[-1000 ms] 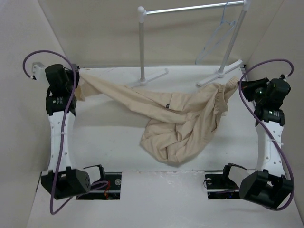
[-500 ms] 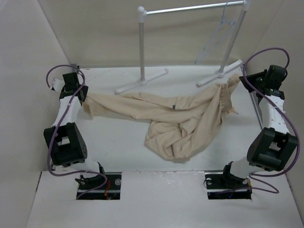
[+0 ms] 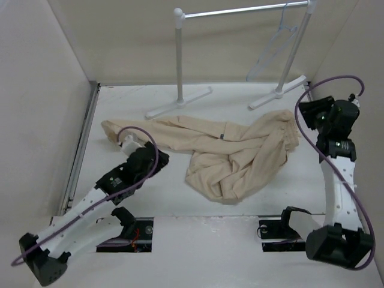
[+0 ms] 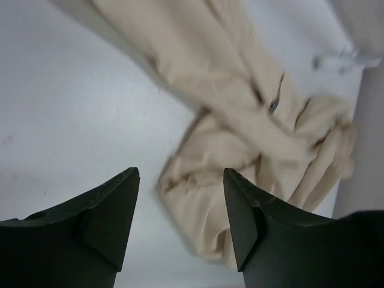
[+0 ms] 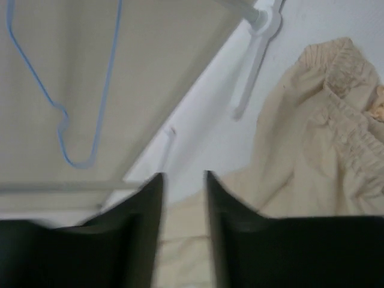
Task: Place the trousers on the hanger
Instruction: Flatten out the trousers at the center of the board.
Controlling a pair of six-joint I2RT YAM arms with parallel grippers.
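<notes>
Item: the trousers (image 3: 231,159), one pair, beige cloth, wrinkled.
Location: they lay flat on the table (image 3: 150,201), one leg drawn out long toward the left, the rest heaped at centre, waist end to the right.
Waistband: gathered elastic (image 5: 345,66), just beside my right arm, on the table.
Leg cuff: far left end (image 3: 111,129), near my left wrist, apart from it.
Hanger: the hanger (image 3: 273,51), thin and pale, hung by its hook from the rack (image 3: 240,11) at the back right, well apart from the cloth.
Left claw: my left gripper (image 4: 180,174) stood spread, nothing between the jaws, above bare table with the heap beyond.
Right claw: my right gripper (image 5: 183,177) stood parted by a narrow gap and pinched nothing.
Handling, judged: light, limp, no stiffness; it would sag and fold wherever unsupported, and slide off a thin bar if the two sides hung unevenly.
Fragility, judged: none to speak of; a firm pinch would do no harm.
Where to take hold, judged: the waistband, since its thick gather gives the jaws more to bite, and the cuff end for the other claw, so the legs hang straight between.
Risk, judged: catching a single layer from the heap and dragging the tangle along.
</notes>
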